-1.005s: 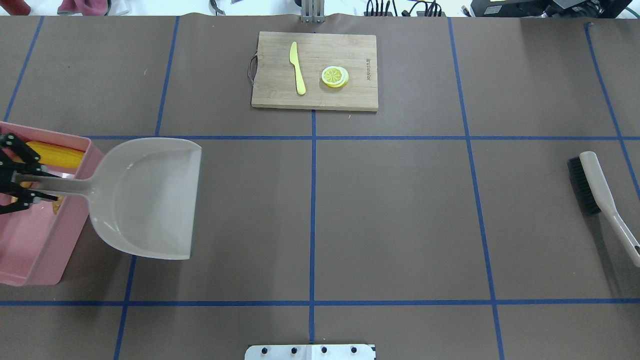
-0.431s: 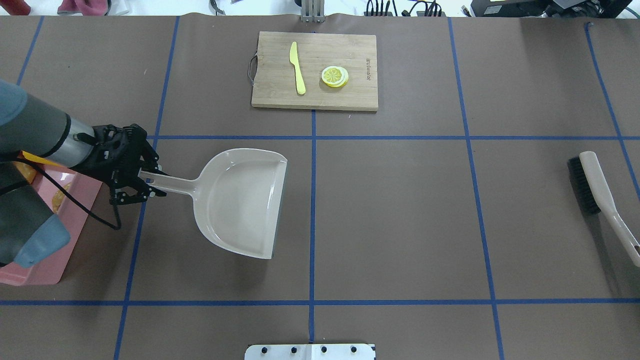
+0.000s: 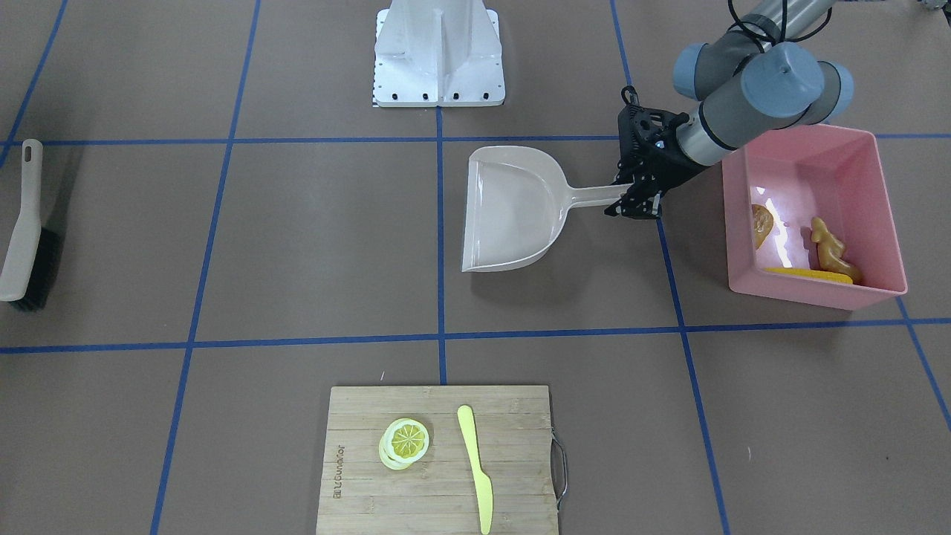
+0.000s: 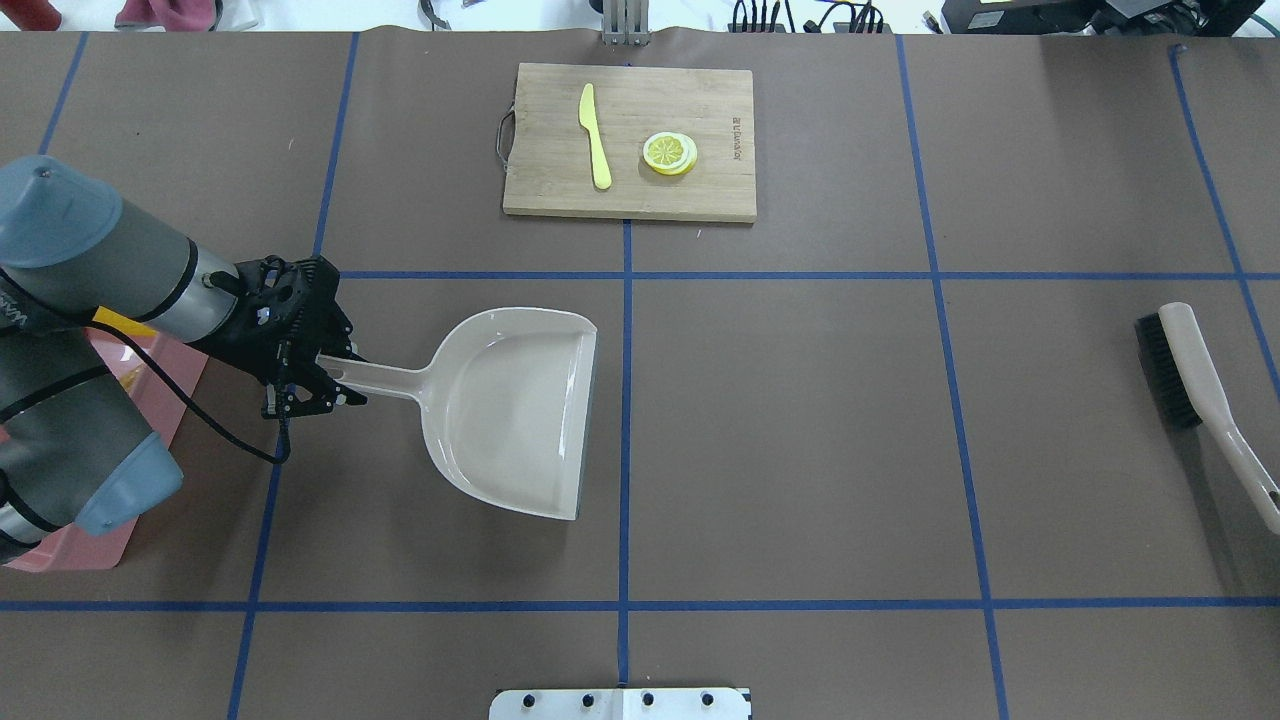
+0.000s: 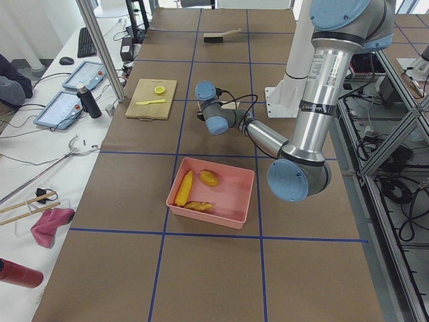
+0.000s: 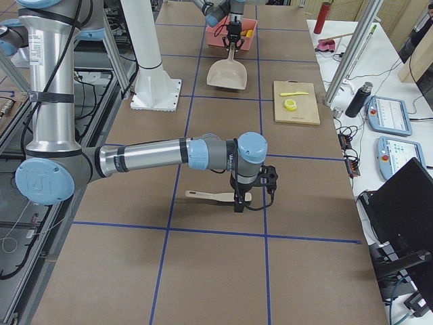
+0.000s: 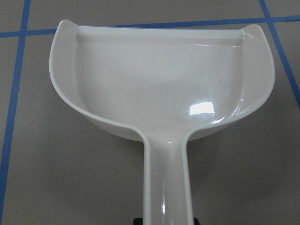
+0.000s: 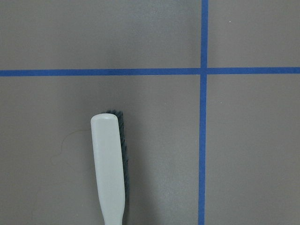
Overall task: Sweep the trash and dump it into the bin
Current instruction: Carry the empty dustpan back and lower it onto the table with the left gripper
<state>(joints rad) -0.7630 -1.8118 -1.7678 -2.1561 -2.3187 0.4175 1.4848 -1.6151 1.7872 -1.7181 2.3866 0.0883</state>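
The pink bin (image 3: 884, 215) stands at the table's left end and also shows in the exterior left view (image 5: 241, 180). In it lie the corn cob (image 3: 806, 273), the potato (image 3: 761, 225) and the ginger root (image 3: 832, 249). My left gripper (image 4: 322, 375) is shut on the handle of the grey-beige dustpan (image 4: 520, 410), which is empty and low over the table, to the right of the bin. The pan fills the left wrist view (image 7: 159, 84). My right gripper (image 6: 247, 196) shows only in the exterior right view, by the brush (image 6: 210, 196); it is open.
The brush (image 4: 1180, 365) lies at the table's right end and shows in the right wrist view (image 8: 110, 164). A wooden cutting board (image 4: 630, 195) at the far middle carries a lemon slice (image 4: 669, 153) and a yellow plastic knife (image 4: 596, 135).
My left arm has carried the dustpan rightwards, from beside the bin out towards the table's middle. The brush has not moved.
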